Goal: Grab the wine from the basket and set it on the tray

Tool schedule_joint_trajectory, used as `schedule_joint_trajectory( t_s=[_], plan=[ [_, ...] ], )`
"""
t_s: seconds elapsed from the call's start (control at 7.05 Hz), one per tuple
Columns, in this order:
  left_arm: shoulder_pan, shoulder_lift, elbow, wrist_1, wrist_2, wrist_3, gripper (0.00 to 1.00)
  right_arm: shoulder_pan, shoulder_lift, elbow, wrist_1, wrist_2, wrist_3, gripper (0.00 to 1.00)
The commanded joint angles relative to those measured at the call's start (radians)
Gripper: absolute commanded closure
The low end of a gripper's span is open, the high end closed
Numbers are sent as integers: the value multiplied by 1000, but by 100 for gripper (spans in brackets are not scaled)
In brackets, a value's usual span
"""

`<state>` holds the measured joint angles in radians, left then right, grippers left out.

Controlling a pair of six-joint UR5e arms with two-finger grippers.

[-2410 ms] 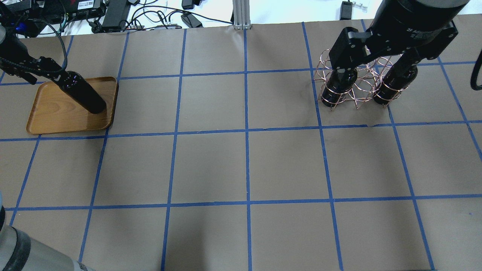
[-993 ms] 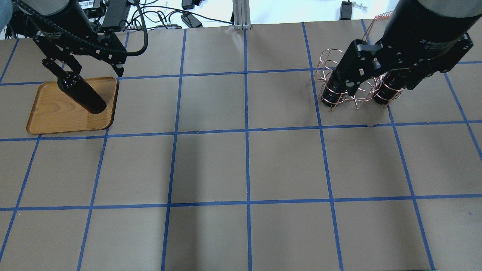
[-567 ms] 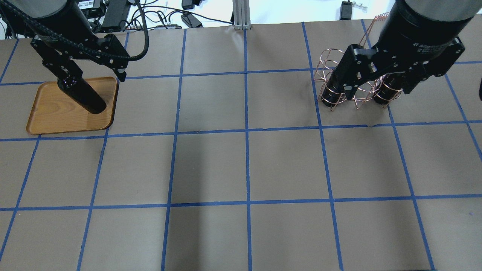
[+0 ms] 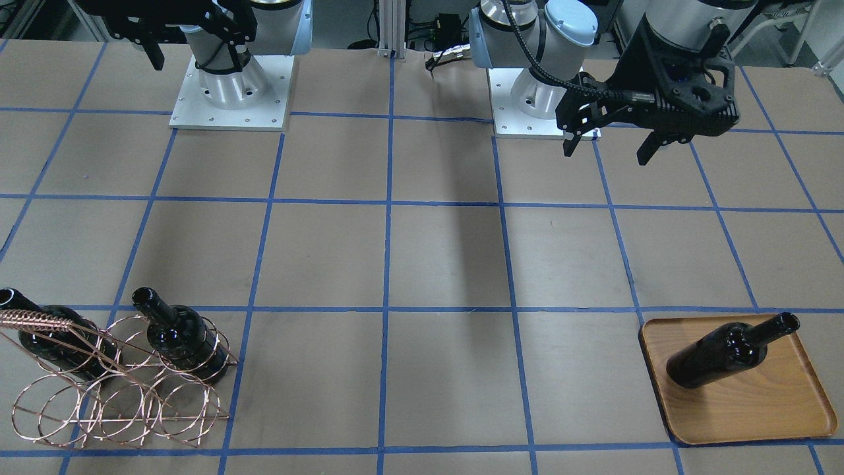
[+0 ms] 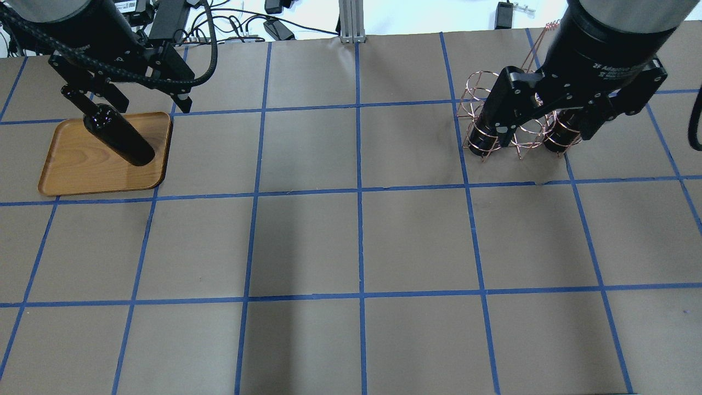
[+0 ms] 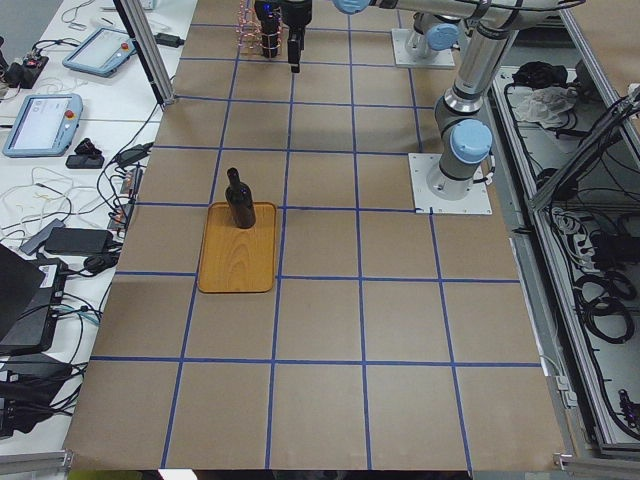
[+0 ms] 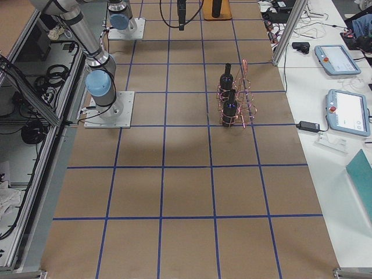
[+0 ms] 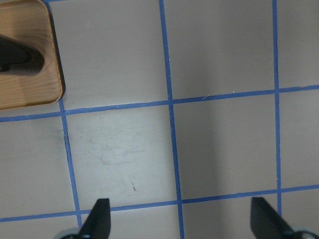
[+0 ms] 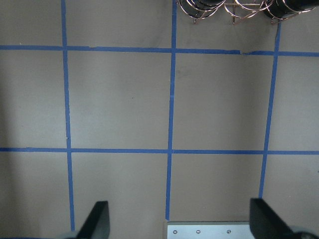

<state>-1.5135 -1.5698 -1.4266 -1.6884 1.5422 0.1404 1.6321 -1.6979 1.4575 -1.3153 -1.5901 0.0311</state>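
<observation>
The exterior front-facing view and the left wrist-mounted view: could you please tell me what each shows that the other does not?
Only the front-facing view shows the basket with two bottles, and the open left gripper from outside. Only the wrist view looks out past the gripper's fingertips at the paper below. Both show the tray and the wine standing on it.

I see one dark glossy wine bottle (image 4: pixel 724 351) standing upright on the wooden tray (image 4: pixel 778 409), near the bench's far-left corner. Two more bottles (image 4: pixel 178 333) stand in the copper wire basket (image 4: pixel 115 402) at the far-right end.
</observation>
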Motion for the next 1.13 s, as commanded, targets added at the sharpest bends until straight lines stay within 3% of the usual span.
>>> schedule_joint_trajectory(
  t_s=[0.0,0.99],
  plan=[
    [10,10,0,3,-4,4,0,0,7,1,-18,-10,0,0],
    [6,20,-18,-2,1,4,0,0,20,1,-25,-8,3,0]
  ],
)
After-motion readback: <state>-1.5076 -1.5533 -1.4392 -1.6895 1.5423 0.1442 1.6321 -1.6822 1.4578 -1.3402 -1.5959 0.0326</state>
